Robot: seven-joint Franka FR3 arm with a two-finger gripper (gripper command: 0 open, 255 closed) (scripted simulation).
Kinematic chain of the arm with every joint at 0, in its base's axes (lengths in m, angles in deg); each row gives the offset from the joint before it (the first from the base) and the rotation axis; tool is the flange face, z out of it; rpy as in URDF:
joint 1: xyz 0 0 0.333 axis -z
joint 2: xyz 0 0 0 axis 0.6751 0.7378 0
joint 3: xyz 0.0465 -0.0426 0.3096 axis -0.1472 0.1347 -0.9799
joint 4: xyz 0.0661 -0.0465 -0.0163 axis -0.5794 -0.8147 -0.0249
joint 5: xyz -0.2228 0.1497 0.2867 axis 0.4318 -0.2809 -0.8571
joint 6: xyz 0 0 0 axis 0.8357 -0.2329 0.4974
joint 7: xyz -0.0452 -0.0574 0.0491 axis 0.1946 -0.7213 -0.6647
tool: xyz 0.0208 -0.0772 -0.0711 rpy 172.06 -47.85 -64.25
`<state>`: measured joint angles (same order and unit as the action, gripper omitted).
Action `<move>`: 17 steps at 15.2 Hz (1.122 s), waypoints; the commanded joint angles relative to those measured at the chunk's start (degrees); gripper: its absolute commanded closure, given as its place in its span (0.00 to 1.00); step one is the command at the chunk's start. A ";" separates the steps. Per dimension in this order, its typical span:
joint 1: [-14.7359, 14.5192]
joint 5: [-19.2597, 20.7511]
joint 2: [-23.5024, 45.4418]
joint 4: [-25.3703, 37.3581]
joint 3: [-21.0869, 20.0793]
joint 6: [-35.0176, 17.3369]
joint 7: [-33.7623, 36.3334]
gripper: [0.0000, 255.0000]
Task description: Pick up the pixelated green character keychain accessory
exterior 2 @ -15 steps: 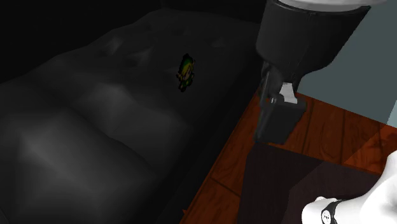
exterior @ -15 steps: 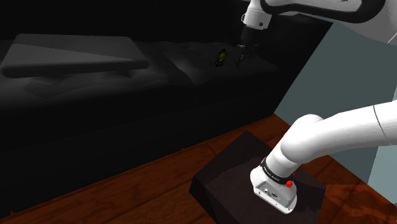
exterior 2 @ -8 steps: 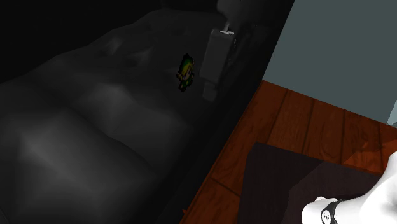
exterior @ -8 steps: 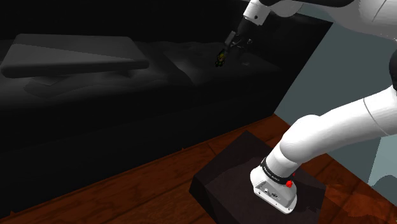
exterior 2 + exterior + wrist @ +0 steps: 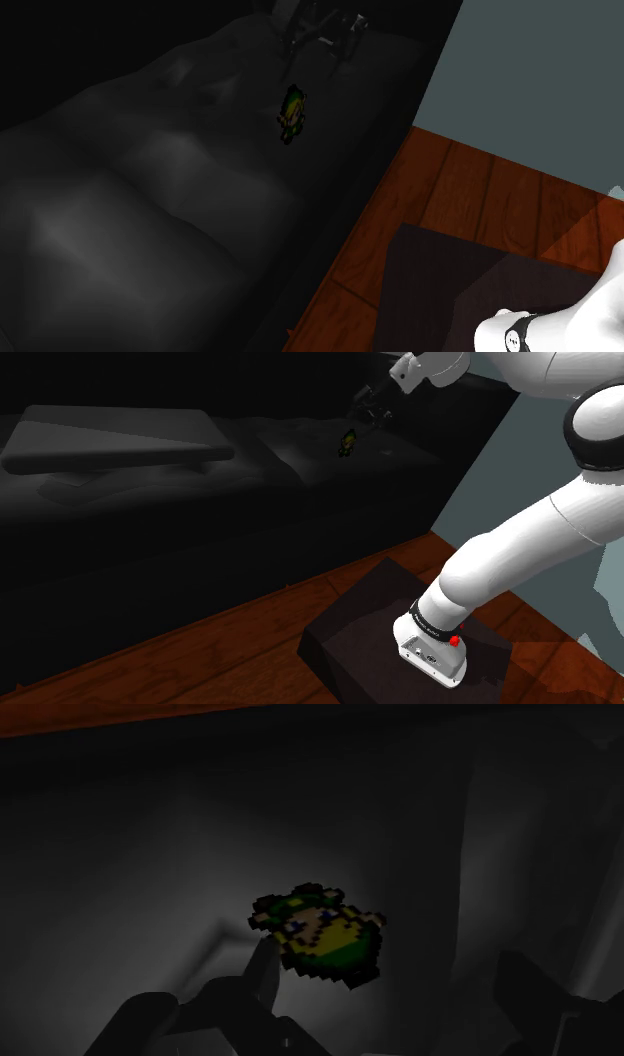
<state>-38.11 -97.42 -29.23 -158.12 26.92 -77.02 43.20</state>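
Note:
The small pixelated green and yellow character keychain (image 5: pixel 347 442) lies flat on a dark, softly rumpled surface (image 5: pixel 200 502). It is also visible in the second exterior view (image 5: pixel 292 113). My black gripper (image 5: pixel 368 416) hovers just above and slightly past it, tilted down toward it. In the second exterior view the gripper (image 5: pixel 316 48) hangs over the keychain, apart from it. The wrist view has the keychain (image 5: pixel 320 932) ahead of the open gripper (image 5: pixel 395 989), close to one fingertip (image 5: pixel 265 972), with no contact.
A long dark flat cushion (image 5: pixel 120 437) lies on the same surface toward the shoulder view's left. A wooden floor (image 5: pixel 250 642) runs along the surface's edge. The dark stand (image 5: pixel 360 632) sits on it. A grey-blue wall (image 5: pixel 540 492) rises behind the arm.
The gripper has swung from over the floor edge across the dark surface. It now hangs above the keychain, tilted toward it. The keychain has not moved.

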 commanded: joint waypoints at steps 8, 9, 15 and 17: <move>0.14 -5.52 2.64 -3.26 2.48 -5.63 -3.92 0.00; 0.13 -5.63 2.68 -3.64 2.50 -5.99 -4.16 0.00; 0.14 -5.62 2.60 -3.77 2.48 -6.05 -4.17 1.00; 0.14 -5.64 2.69 -3.66 2.51 -6.00 -4.21 1.00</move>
<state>-37.95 -103.07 -26.65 -161.73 29.46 -83.07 39.00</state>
